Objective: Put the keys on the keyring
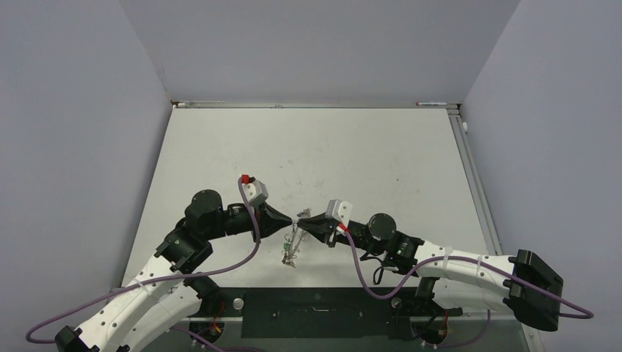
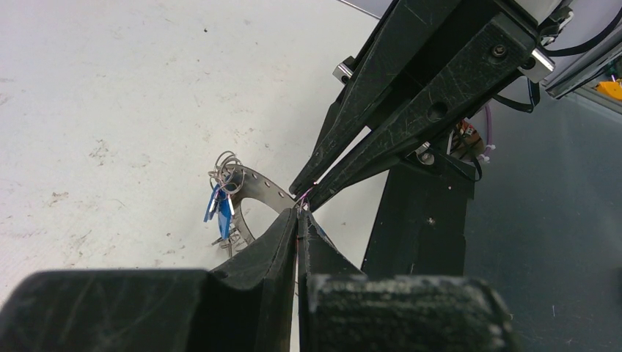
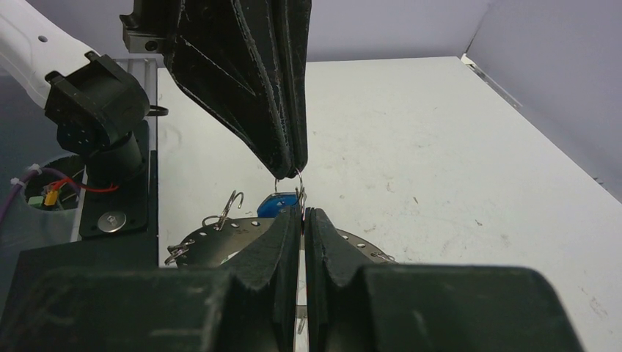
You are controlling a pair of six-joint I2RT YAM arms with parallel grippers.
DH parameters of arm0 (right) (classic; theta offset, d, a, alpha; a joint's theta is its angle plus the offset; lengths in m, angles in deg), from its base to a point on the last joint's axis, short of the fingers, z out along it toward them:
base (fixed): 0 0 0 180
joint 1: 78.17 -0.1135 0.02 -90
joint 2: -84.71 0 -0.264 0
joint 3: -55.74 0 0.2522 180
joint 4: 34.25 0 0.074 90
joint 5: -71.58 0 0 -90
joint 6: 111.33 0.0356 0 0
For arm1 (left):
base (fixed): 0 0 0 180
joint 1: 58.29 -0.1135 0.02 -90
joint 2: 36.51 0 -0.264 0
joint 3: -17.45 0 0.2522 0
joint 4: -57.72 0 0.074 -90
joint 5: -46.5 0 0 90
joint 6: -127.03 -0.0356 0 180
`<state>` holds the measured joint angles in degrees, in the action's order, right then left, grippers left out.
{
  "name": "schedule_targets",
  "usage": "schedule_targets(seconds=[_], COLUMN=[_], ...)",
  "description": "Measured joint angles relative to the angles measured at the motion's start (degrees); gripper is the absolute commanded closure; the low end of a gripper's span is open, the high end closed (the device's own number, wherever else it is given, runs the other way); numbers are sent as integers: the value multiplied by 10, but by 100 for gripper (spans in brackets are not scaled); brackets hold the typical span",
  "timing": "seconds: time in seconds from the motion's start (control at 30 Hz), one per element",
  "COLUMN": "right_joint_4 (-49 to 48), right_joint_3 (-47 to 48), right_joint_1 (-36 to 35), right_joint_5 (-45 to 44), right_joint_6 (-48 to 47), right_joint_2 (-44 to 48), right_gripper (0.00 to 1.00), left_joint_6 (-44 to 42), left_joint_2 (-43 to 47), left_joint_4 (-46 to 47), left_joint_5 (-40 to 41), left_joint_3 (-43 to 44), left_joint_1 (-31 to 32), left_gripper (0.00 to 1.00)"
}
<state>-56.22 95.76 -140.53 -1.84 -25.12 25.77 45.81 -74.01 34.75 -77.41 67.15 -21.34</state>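
Observation:
My two grippers meet tip to tip above the near middle of the table. The left gripper (image 1: 292,221) is shut, pinching the small wire loop (image 3: 289,180) of a blue-tagged key (image 3: 277,206). The right gripper (image 1: 304,220) is shut at the rim of the keyring (image 3: 209,243), a flat grey band with small holes. Under both tips the keyring (image 1: 293,247) hangs over the table. In the left wrist view the keyring (image 2: 257,185) carries blue tags (image 2: 219,205) and wire loops on its far side. Its near part is hidden behind my left fingers (image 2: 271,249).
The pale table (image 1: 367,161) stretches away behind the grippers, walled on three sides. A black base plate (image 1: 315,312) lies along the near edge between the arm mounts. Purple cables (image 1: 249,253) loop beside both arms.

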Motion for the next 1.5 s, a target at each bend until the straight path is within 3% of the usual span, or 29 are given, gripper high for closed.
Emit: schedule_targets(seconds=[1.5], right_joint_4=[29], right_joint_3=[0], right_joint_1=[-7], right_joint_5=[4], right_joint_6=[0], right_joint_2=[34], right_gripper=[95], left_joint_6=[0], left_joint_2=[-6], left_joint_4=[0], left_joint_5=[1], left_joint_3=[0], left_joint_1=[0], left_gripper=[100])
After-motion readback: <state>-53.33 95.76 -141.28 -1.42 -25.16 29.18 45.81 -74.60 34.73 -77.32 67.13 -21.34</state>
